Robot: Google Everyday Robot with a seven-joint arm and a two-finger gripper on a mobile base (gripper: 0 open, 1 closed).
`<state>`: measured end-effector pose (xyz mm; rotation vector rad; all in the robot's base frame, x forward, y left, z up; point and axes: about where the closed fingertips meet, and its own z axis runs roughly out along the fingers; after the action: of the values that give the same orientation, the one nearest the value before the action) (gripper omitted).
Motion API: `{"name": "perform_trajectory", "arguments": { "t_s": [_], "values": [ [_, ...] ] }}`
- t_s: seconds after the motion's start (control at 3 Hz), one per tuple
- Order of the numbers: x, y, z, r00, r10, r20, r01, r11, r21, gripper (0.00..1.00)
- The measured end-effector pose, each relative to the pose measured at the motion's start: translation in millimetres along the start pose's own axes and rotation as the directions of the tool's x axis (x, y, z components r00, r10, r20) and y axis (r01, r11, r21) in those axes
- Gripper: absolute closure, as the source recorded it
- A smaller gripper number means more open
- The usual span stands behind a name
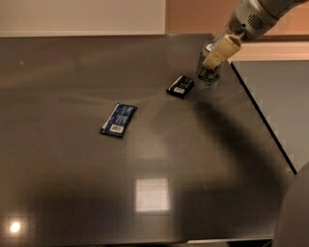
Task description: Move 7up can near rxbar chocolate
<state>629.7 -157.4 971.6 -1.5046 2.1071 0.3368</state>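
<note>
End effector (213,59) sits at the 7up can (207,79); grip state cannot be told. Risk: skewed withdrawal could tip it onto rxbar chocolate (181,87).

A dark glossy countertop (145,159) is meeting a pale wall (82,17), suggesting an office kitchenette or lab; the gripper (211,61) is hanging at the upper right of the frame.

At the far right corner of the table (72,183), the gripper (207,63) sits against the can (210,81) and covers much of its upper half; only the green-marked base shows clearly. The arm (256,14) runs out of frame at the top edge. Print on the black wrapper (181,87) and the blue wrapper (119,119) is too small to read. A pale curved shape (292,212), possibly part of the robot, is cut off at bottom right.
</note>
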Motion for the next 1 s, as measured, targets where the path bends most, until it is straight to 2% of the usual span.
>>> {"name": "perform_trajectory", "arguments": {
  "t_s": [1.0],
  "values": [
    [16.4,-24.4,31.4,0.998,0.049,-0.042,-0.05,0.9985,-0.022,1.0]
  ]
}}
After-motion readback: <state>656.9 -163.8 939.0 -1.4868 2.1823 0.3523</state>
